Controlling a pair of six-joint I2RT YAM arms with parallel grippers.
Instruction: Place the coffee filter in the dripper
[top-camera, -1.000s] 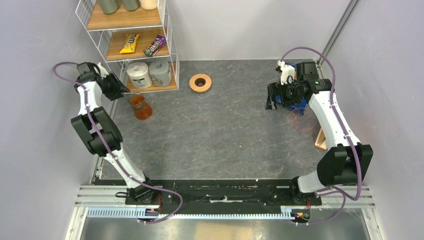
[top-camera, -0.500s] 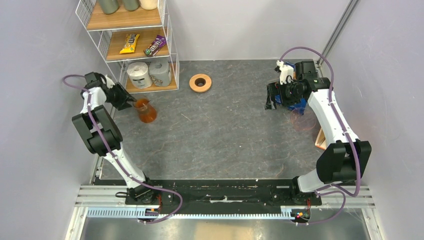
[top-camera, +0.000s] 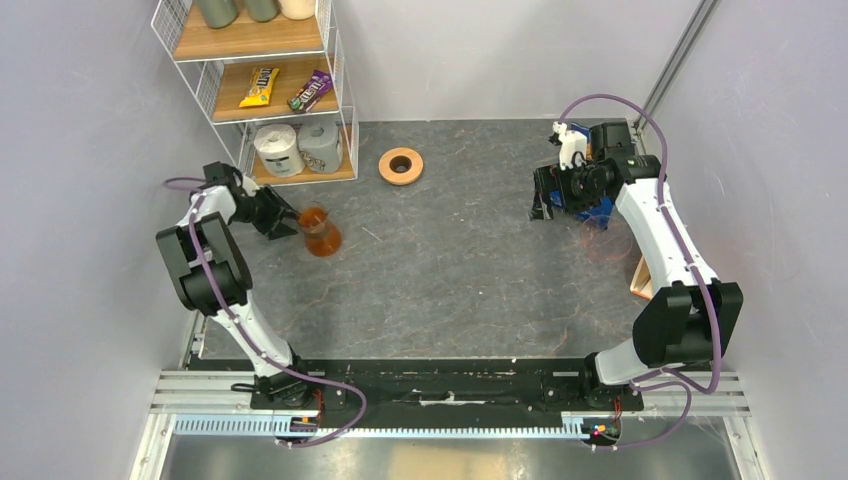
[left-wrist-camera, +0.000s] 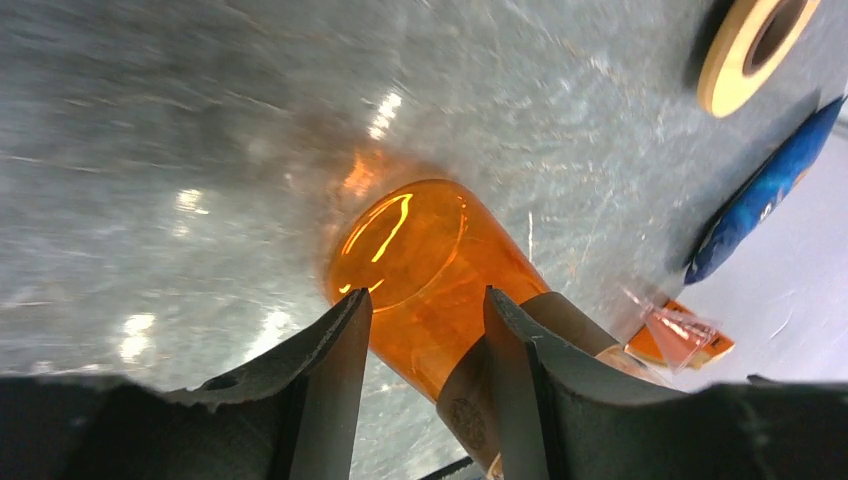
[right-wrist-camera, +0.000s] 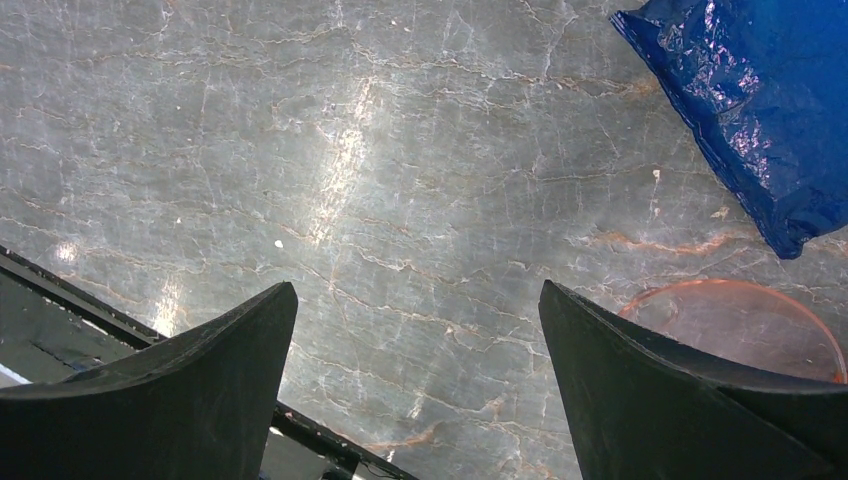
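One change: left pincer, gripping dripper, moved rightward; right pincer wide open, empty.

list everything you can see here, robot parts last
table: 1, grey stone, underneath everything
rack: 1, white wire with wooden shelves, far left corner
jars: 3, two grey-green, one cream, top shelf
snack packs: 2, yellow and purple, middle shelf
paper rolls: 2, white and grey, bottom shelf
ring: 1, tan, right of the rack
dripper: 1, orange glass, left side
bag: 1, blue, far right
cone: 1, clear pinkish, beside the bag
wooden piece: 1, tan, right edge
coffee filter: not clearly visible
left gripper: black, shut on the dripper
right gripper: black, open, near the bag
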